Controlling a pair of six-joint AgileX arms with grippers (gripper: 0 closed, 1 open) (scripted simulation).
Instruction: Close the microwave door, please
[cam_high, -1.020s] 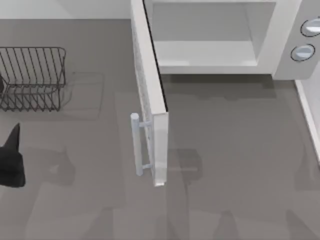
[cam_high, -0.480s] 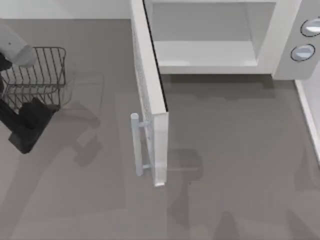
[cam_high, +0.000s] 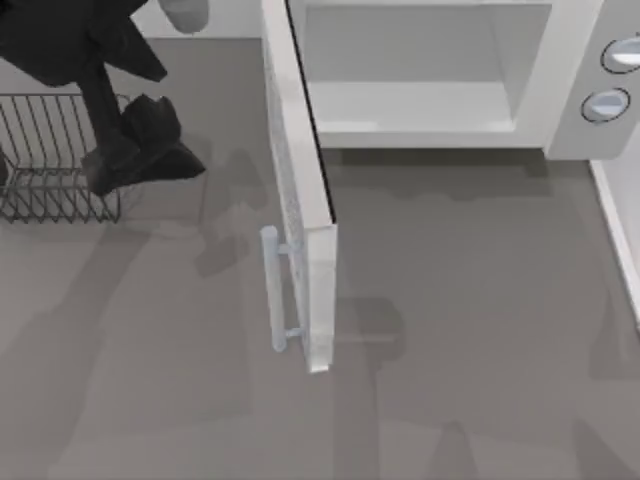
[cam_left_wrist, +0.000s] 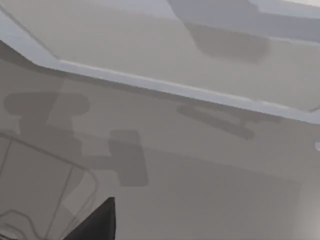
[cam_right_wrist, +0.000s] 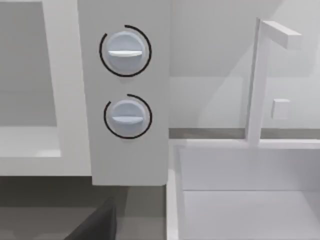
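Microwave door (cam_high: 300, 190) open — seemingly unlabelled.

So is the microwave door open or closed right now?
Open. The microwave door sticks straight out from the microwave, so you can see the white space inside. The left gripper is near the wire rack, not touching the door.
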